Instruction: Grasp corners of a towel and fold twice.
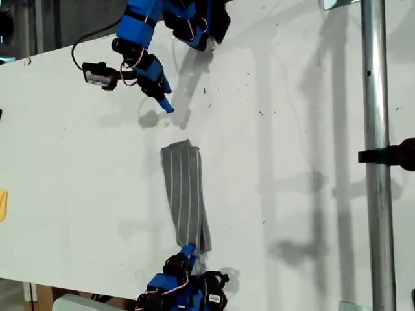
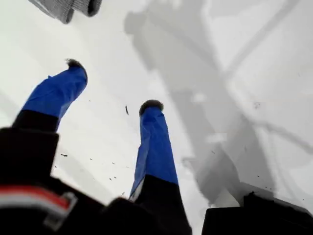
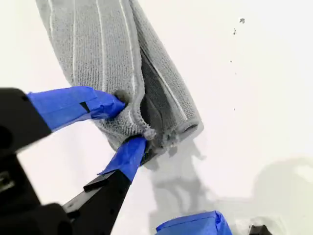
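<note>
- The towel lies on the white counter as a long narrow folded strip, a little left of the middle of the exterior view, running from the centre down toward the near edge.
- My second gripper is at the strip's near end, low in the exterior view; its jaws are closed down on the layered edge of the cloth, one blue fingertip pressed on top and the other under the hem.
- In the second wrist view the folded layers bulge and gape open beside the pinch.
- My first gripper hangs over bare counter beyond the strip's far end, in the upper left of the exterior view; its jaws stand well apart and hold nothing.
- A metal pole runs down the exterior view's right.
</note>
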Motion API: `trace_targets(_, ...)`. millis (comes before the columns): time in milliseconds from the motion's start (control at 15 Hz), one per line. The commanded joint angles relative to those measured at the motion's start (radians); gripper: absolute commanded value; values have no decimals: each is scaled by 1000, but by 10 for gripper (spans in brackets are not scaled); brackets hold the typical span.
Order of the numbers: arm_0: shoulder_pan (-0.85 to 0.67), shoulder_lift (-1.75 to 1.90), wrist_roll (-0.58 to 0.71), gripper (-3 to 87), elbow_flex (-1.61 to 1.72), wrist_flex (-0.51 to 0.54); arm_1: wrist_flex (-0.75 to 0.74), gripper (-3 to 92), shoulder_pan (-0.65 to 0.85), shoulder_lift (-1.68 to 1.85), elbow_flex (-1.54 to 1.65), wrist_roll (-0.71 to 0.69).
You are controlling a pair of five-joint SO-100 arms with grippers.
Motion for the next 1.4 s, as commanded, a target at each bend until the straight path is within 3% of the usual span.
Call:
trace_targets(0, 40, 57, -18, 90, -2, -8, 54, 277, -38, 199, 46, 61)
trace_targets(133, 132, 216, -32, 84, 2, 55, 132, 279, -66, 468, 141, 133)
trace_targets(333, 408, 693, -155, 35, 137, 0, 130, 288, -210, 603, 195, 255)
trace_targets(800, 382, 753, -186, 104, 192, -26, 103, 305, -242, 673, 239, 282)
trace_targets(933, 365, 660, -193, 179, 187, -54, 78, 312, -250, 652, 244, 282)
trace_targets(1133, 316, 221, -184, 267, 57, -127, 20, 313, -258, 577, 244, 272)
trace_targets(1333, 233, -175, -123, 309, -196, -100, -72, 310, -275, 486, 239, 262)
